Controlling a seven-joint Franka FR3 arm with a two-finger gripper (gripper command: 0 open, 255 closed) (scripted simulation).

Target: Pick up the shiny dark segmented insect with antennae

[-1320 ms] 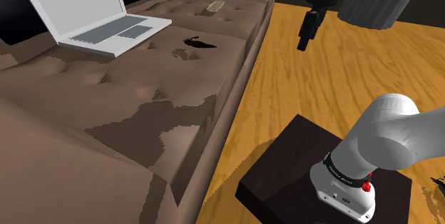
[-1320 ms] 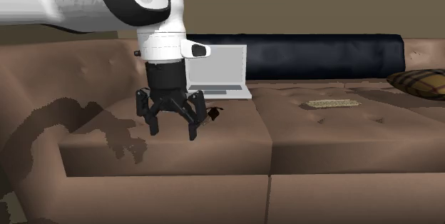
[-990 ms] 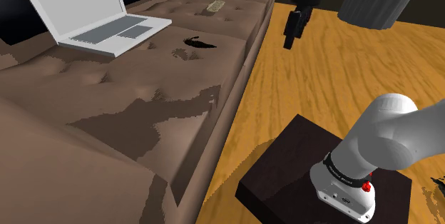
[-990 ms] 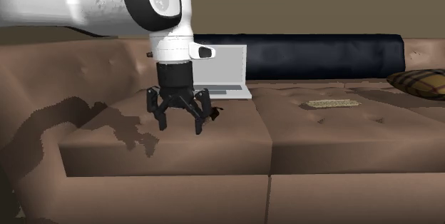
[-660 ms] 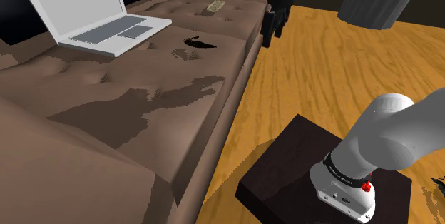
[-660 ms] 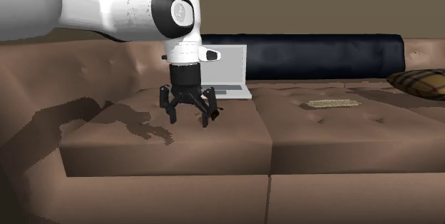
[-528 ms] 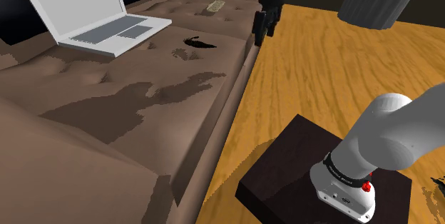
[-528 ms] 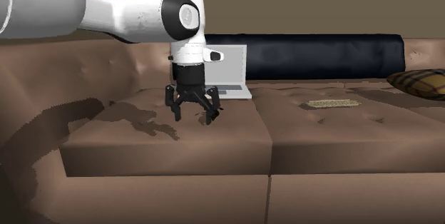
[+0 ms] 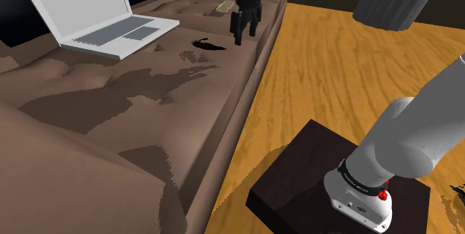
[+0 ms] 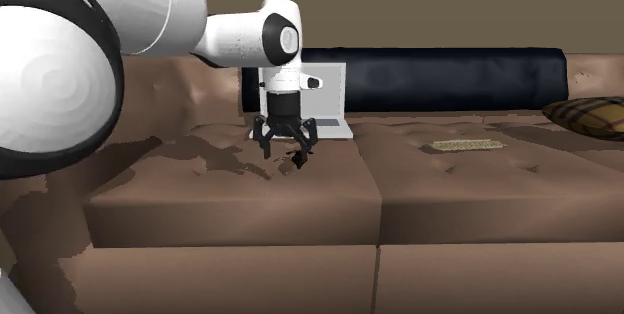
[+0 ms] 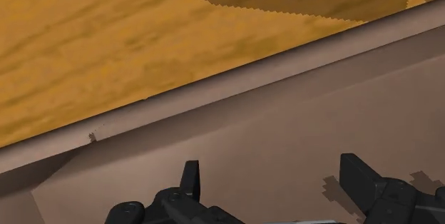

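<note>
The pincer (image 9: pixel 244 34) hangs over the brown sofa (image 9: pixel 112 113) with its two black fingers (image 11: pixel 190 178) spread wide apart and nothing between them; the wrist view looks down past them at bare seat cushion and, beyond the sofa's front edge, the wooden floor (image 11: pixel 107 37). The insect (image 9: pixel 207 44), a small dark, glossy, elongated shape, lies flat on the seat cushion between the open grey laptop (image 9: pixel 97 16) and the front edge of the seat, nearer that edge. In the shoulder view the pincer stands just beside the insect, on the side toward the front edge, and does not touch it. In the second exterior view the pincer (image 10: pixel 285 154) points straight down in front of the laptop (image 10: pixel 325 97), and the insect cannot be told apart from the dark finger there. A long dark blue cushion (image 10: pixel 450 77) lies along the sofa's back, and a plaid pillow (image 10: pixel 590 117) sits toward the far end of the seat. The arm's dark stand (image 9: pixel 298 173) rests on the floor beside the sofa.
</note>
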